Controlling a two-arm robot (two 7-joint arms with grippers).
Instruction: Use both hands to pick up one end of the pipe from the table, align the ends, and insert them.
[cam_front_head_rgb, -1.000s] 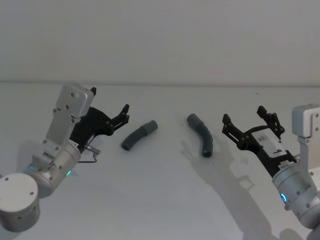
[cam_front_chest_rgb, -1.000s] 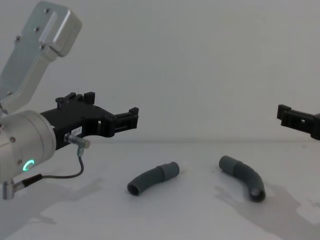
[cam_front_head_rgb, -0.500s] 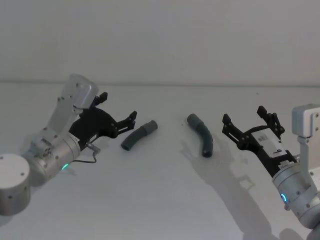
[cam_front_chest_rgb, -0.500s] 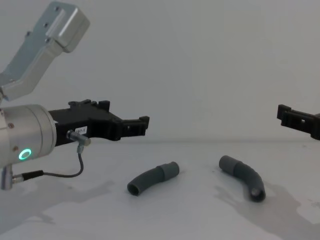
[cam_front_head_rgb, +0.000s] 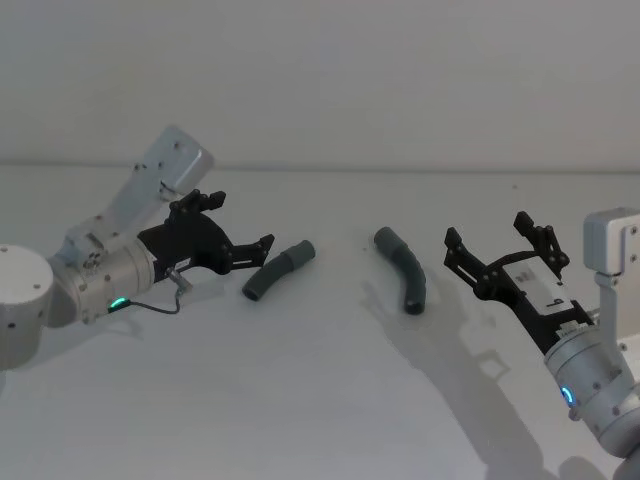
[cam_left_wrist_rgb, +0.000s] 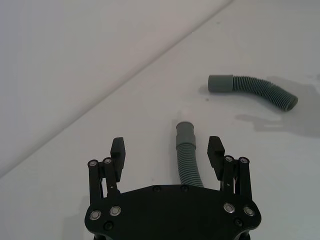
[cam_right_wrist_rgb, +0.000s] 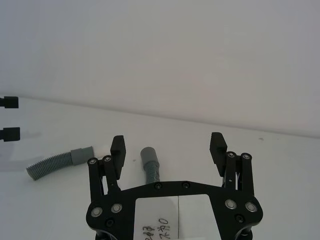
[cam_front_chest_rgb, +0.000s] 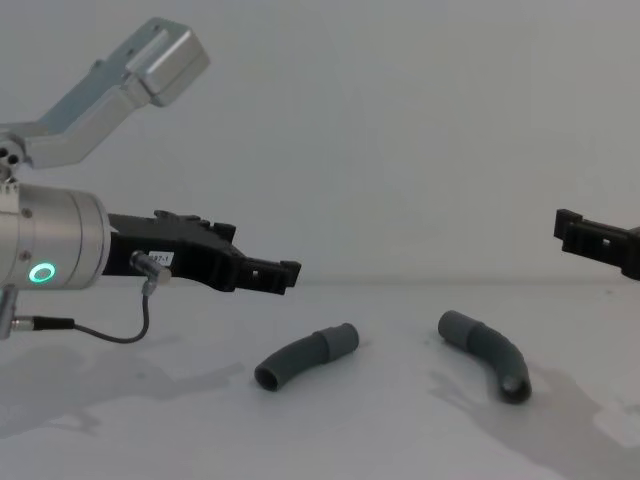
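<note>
Left gripper (cam_front_head_rgb: 238, 222) now sits closer to the left pipe piece (cam_front_head_rgb: 278, 270), jaws apart; my right gripper (cam_front_head_rgb: 487, 232) stays put, jaws apart too.

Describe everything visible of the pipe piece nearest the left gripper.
The left pipe piece is a short, gently curved hose: dark grey ribbed body, with a smooth lighter grey cuff at its far end and an open mouth at the near end. It lies flat on the white table, only the table touching it. The open left gripper hovers just above it, not touching.
</note>
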